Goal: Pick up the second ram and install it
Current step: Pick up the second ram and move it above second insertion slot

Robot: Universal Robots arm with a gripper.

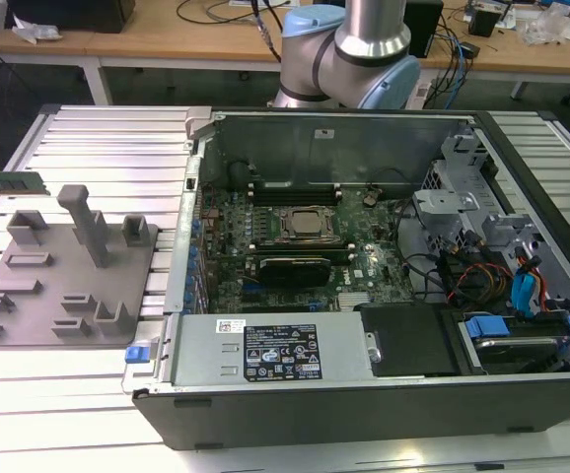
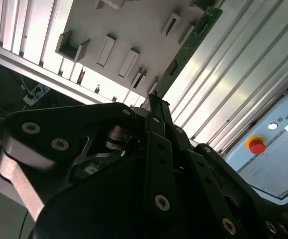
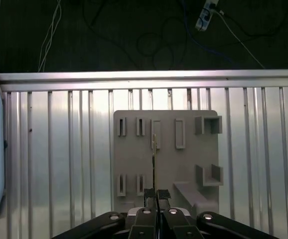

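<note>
First wrist view: ram (image 3: 154, 158) in gripper (image 3: 157, 195)

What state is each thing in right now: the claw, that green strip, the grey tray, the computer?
gripper: shut on the second ram.
second ram: held in the air over the grey tray, not in any slot.
grey tray: lying flat on the ribbed table, not touching the ram.
computer case: lying on its side, open, insides exposed.

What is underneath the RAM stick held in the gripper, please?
The grey slotted tray on the ribbed metal table; the RAM stick and gripper hide a narrow strip of it.
</note>
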